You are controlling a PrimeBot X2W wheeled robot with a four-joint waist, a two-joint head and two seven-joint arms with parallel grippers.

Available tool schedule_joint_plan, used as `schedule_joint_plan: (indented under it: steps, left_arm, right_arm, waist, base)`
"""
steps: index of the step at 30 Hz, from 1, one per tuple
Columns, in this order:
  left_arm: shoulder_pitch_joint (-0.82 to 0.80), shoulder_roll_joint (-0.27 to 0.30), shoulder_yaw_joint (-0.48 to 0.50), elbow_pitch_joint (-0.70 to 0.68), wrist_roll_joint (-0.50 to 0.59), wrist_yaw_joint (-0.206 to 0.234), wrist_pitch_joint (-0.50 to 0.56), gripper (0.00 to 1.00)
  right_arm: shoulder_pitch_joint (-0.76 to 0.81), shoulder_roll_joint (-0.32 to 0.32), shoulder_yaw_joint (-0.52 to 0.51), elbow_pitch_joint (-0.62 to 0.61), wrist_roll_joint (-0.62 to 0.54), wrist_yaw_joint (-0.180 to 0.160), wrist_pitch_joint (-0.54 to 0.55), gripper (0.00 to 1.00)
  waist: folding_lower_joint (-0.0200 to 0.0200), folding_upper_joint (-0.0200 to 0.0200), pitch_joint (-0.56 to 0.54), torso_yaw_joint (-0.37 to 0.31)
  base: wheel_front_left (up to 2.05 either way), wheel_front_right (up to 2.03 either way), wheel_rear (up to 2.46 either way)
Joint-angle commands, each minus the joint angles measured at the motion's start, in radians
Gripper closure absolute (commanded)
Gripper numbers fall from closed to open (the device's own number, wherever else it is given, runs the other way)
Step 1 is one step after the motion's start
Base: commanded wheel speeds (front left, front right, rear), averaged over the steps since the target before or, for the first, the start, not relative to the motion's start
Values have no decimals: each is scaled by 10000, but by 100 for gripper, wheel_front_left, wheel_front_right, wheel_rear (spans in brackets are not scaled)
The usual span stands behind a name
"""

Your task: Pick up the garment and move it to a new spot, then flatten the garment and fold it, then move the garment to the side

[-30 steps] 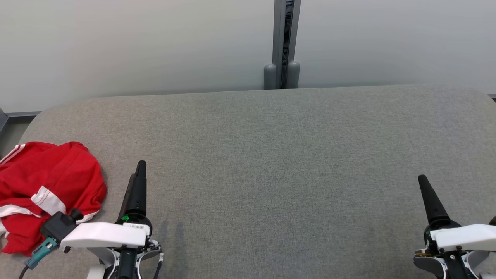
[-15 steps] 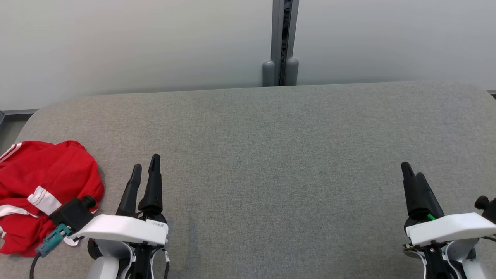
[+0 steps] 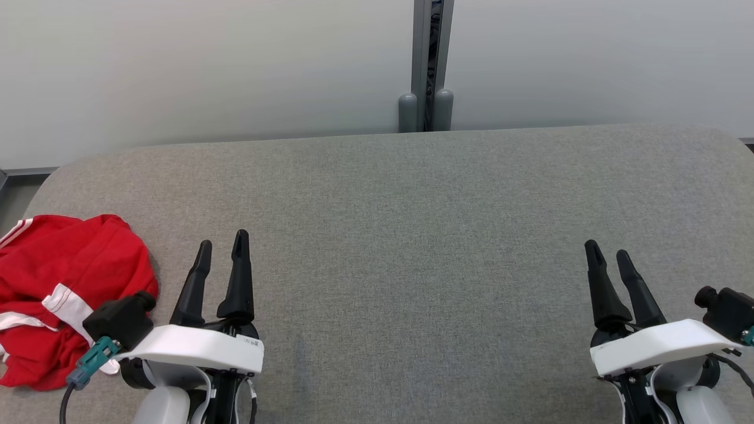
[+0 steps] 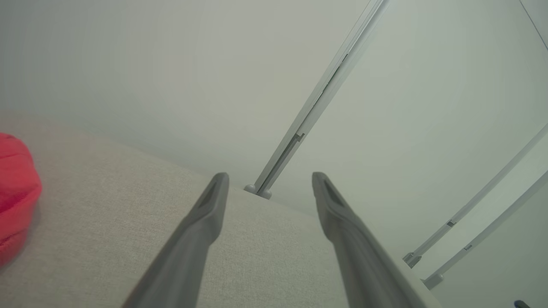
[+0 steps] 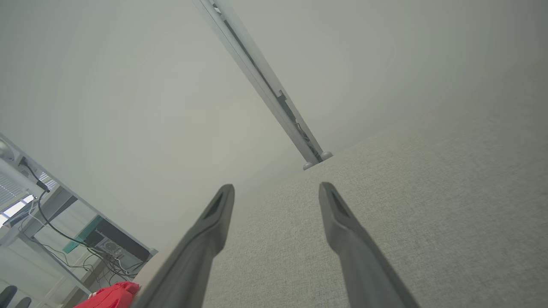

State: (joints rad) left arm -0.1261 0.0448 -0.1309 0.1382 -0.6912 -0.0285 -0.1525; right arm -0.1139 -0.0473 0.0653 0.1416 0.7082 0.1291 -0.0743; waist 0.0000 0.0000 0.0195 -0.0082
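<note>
The garment [image 3: 65, 282] is red with white stripes and lies crumpled at the left edge of the grey fabric table [image 3: 412, 235]. In the left wrist view a bulge of the garment [image 4: 15, 192] shows at the left border, and the right wrist view catches a bit of the garment [image 5: 112, 296] at the bottom left. My left gripper [image 3: 222, 246] hovers just right of the garment, open, nothing between its fingers. My right gripper [image 3: 607, 254] stands open and empty near the table's right front. Both point toward the far wall.
A pale wall with a vertical grey rail [image 3: 428, 65] runs behind the table's far edge. The table's left corner is rounded, with floor [image 3: 15, 203] beyond it. A desk with cables [image 5: 51, 231] shows far off in the right wrist view.
Both arms have risen and turned, so each gripper's two spread fingers now show apart. The right gripper has shifted left. The camera tilted slightly. The garment lies as before.
</note>
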Motion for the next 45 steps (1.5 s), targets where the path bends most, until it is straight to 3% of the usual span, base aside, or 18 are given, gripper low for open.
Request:
schedule_joint_plan:
  steps: [1,45]
  left_arm:
    - [-80,41,-1,-152,270,45,-87,0]
    - [105,65,-130,-68,4102,280,-840,0]
  right_arm:
    - [-249,-124,48,-150,-281,20,-142,0]
    - [-382,-97,1169,-360,-4018,24,-1441,0]
  waist:
    - [0,0,-2,-1]
    - [0,0,-93,-75]
  base:
    - [0,0,0]
    - [0,0,0]
